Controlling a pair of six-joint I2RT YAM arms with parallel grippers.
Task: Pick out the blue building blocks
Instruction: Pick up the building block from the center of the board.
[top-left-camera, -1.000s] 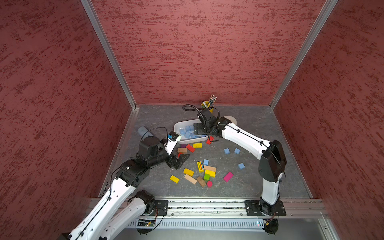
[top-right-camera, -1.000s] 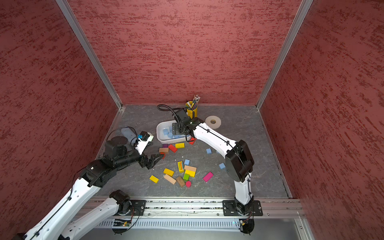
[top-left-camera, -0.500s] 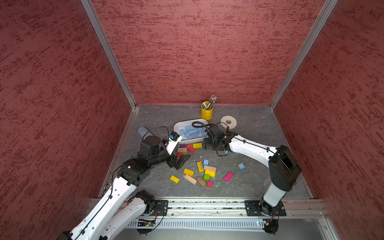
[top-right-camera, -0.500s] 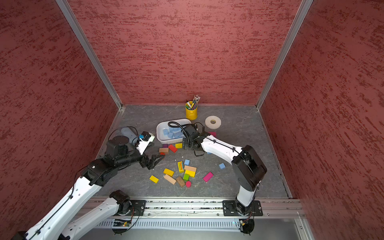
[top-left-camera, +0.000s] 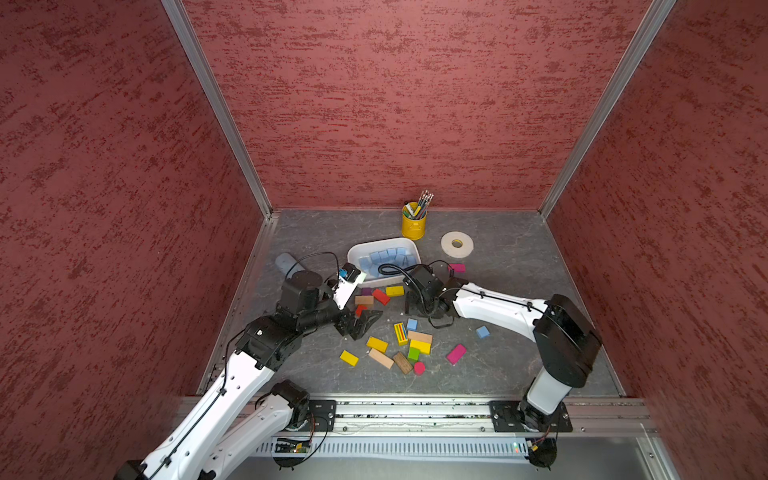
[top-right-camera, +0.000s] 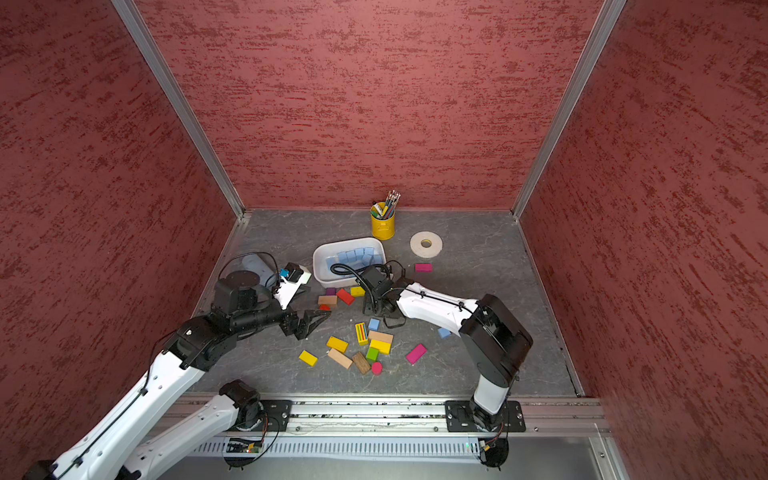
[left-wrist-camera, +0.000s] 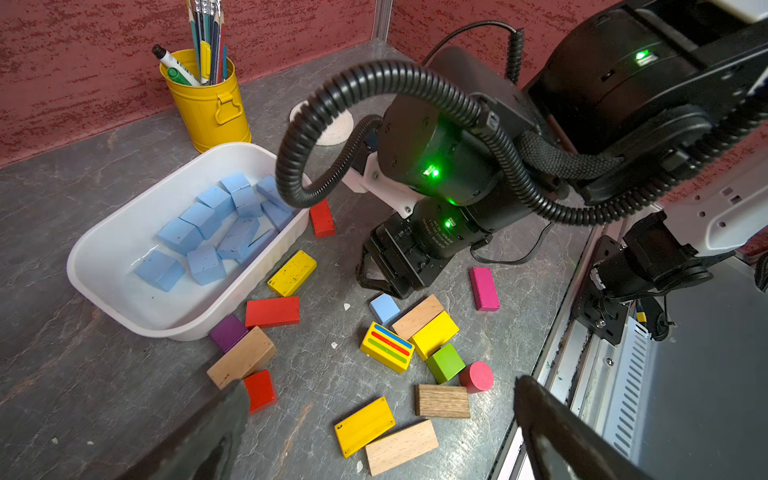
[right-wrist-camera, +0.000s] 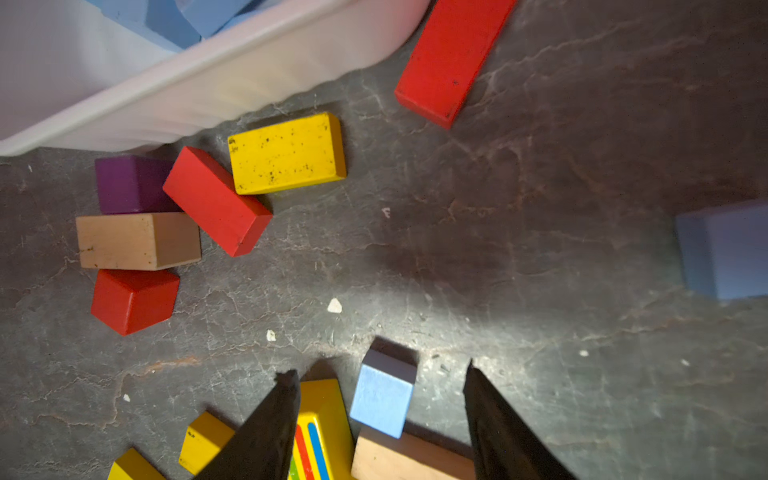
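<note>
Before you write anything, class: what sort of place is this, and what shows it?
Likely a robot test cell: left arm and right arm mounted on a rail, red walls boxing in the table, and loose toy blocks beside a tub of blue blocks.

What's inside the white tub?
Only light blue blocks, jumbled together in the white tub. A black cable hose crosses one corner in the left wrist view, so anything under it is hidden, as are blocks buried beneath others.

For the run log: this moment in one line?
right gripper: open, empty, above blue block | left gripper: open, empty | white tray: blue blocks inside
</note>
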